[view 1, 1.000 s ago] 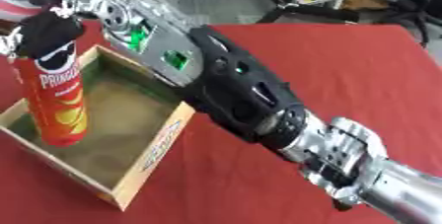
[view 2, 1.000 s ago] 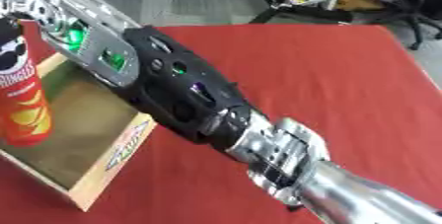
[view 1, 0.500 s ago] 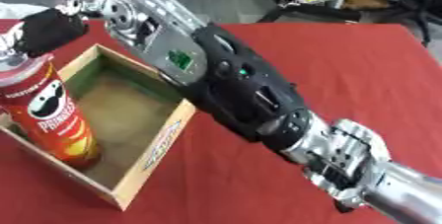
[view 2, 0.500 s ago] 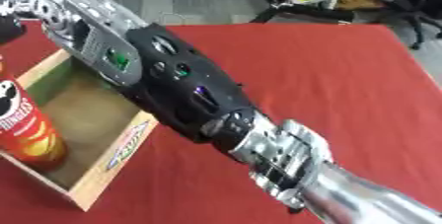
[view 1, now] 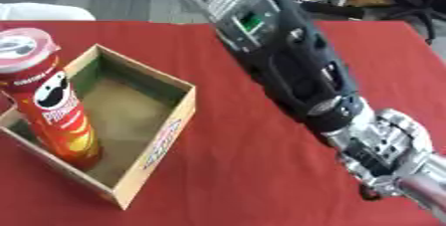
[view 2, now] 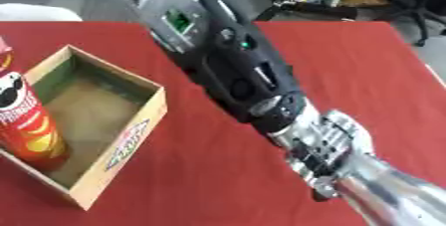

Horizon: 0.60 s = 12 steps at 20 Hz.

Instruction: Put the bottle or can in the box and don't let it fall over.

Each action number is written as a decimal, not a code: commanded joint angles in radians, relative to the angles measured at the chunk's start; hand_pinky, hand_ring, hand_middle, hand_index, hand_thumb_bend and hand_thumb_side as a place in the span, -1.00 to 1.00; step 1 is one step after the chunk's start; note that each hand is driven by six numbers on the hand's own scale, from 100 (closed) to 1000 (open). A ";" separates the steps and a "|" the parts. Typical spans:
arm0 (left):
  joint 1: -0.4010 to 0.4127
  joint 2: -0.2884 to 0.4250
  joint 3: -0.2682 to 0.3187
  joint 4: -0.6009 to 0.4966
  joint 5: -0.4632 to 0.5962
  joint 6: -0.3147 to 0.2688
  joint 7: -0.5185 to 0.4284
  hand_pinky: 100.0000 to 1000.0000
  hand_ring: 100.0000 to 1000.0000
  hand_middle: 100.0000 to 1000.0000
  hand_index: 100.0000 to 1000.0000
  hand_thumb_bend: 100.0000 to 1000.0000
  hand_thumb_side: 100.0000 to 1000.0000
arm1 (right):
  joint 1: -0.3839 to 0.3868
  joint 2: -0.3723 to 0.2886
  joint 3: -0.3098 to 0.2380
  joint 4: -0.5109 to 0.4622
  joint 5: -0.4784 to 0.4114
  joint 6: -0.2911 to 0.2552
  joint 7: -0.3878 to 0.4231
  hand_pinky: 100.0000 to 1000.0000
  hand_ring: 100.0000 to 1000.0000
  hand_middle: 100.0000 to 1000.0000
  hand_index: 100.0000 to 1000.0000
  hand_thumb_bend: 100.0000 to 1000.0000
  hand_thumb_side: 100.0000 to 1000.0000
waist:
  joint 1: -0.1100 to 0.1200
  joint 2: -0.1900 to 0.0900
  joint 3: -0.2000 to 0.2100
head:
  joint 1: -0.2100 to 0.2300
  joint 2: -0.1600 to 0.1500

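A red cloth covers the table (view 1: 261, 170), and at 12 o'clock behind it there is a grey floor with dark chair legs. The robot's right arm (view 1: 296, 70), black with a silver wrist joint, stretches from 5 o'clock up to 12 o'clock across the table, and its hand goes past the top edge, so nobody can tell if the fingers are apart or together. At 9 o'clock the tall, round, red chips can (view 1: 48, 100) stands upright inside the open cardboard box (view 1: 161, 135), in its near left corner, with nothing holding it.

Glossy printed can (view 1: 52, 115) with a shiny lid, matt cardboard box (view 1: 166, 138) (green inner walls, brown bottom), red cloth counter (view 1: 253, 170), glossy black plastic arm (view 1: 296, 70)
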State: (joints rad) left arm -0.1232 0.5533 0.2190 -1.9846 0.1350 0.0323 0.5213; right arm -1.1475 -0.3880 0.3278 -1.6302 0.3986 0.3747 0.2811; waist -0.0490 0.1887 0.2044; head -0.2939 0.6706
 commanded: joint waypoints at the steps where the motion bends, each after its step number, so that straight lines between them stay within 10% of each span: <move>1: 0.000 0.028 0.013 -0.015 -0.006 0.003 0.001 0.77 0.51 0.61 0.34 -0.06 -0.24 | 0.036 -0.146 -0.056 -0.100 -0.078 0.039 -0.032 0.58 0.87 0.70 0.76 -1.00 -0.18 | 0.013 -0.025 -0.007 | 0.022 0.008; 12: 0.000 0.024 0.009 -0.015 -0.004 0.004 -0.006 0.76 0.50 0.61 0.34 -0.06 -0.23 | 0.350 -0.439 -0.225 -0.338 -0.295 0.106 -0.238 0.45 0.73 0.62 0.71 -1.00 0.17 | 0.041 -0.021 -0.040 | 0.092 0.004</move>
State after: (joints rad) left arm -0.1149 0.5531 0.2189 -1.9846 0.1318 0.0369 0.5181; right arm -0.7855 -0.7774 0.1325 -1.9394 0.1270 0.4778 0.0707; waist -0.0115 0.1861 0.1640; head -0.2076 0.6788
